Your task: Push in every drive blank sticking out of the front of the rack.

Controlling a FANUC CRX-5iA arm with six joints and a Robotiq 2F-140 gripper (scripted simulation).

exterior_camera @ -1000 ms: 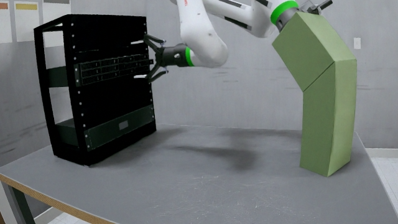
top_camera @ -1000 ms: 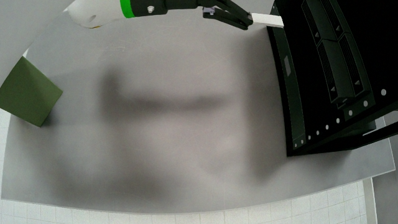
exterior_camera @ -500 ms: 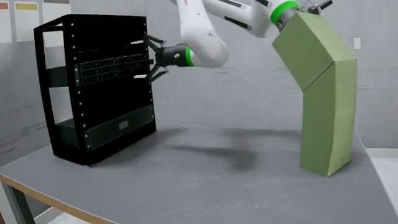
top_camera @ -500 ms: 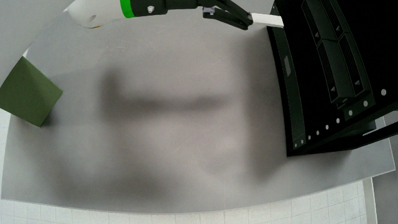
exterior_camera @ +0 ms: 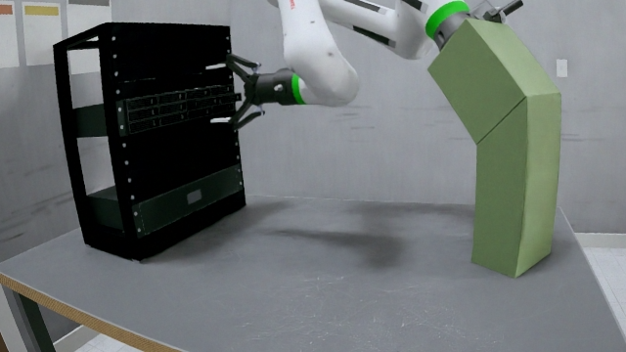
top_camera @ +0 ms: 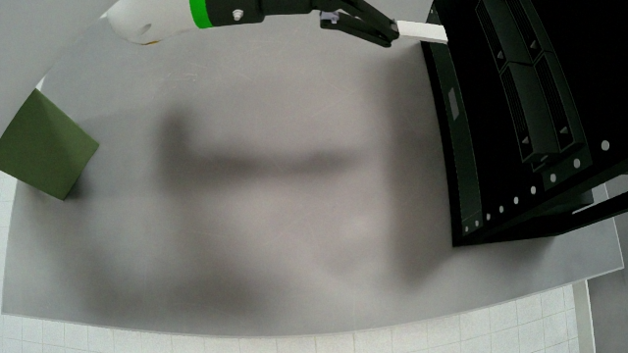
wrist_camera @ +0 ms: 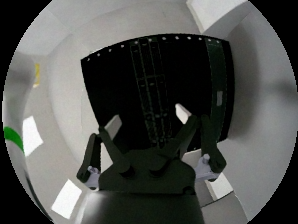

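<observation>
The gripper point(top_camera: 432, 31) point(exterior_camera: 217, 93) point(wrist_camera: 147, 114) is wide and holds nothing; its fingers stand above and below the blanks point(top_camera: 522, 115) point(exterior_camera: 178, 105) point(wrist_camera: 146, 92), perhaps so the middle can push. The blanks sit in the rack point(top_camera: 453, 240) point(exterior_camera: 109, 73) point(wrist_camera: 230, 100), upright on the desk point(top_camera: 294, 294) point(exterior_camera: 342, 303). Being loose, it probably needs a gentle, straight push.

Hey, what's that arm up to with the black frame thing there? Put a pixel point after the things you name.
A robot arm has its gripper point(exterior_camera: 215, 93) point(wrist_camera: 147, 114) at the front of a black rack point(exterior_camera: 139, 248) point(top_camera: 456, 240), fingers spread wide and holding nothing. They stand above and below the level of a row of drive bays point(exterior_camera: 181, 108) point(top_camera: 535, 108), near one end. The job is to push in any drive blanks that stick out, without tipping the loose rack much. The rack stands upright on the table point(exterior_camera: 313, 303) point(top_camera: 294, 221). I can't tell whether the gripper is touching it.
</observation>
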